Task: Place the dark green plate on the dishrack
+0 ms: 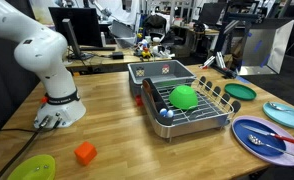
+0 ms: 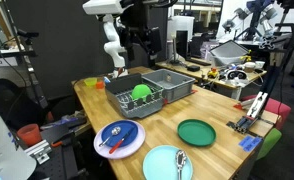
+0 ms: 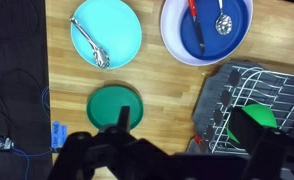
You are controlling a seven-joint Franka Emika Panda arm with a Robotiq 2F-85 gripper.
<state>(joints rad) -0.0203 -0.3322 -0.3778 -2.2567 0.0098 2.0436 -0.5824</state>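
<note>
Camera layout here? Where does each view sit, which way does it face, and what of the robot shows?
Exterior view: low, beside the arm, looking across the table at the dishrack and dark green plate; only the base and lower links show.
Exterior view: across the table, facing the robot; raised arm behind the dishrack.
Wrist view: straight down on the dark green plate; gripper dark along the bottom edge.
Shared: all three show the plate and the dishrack.

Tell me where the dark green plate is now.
In an exterior view, the dark green plate lies flat on the table, apart from the dishrack.
</note>
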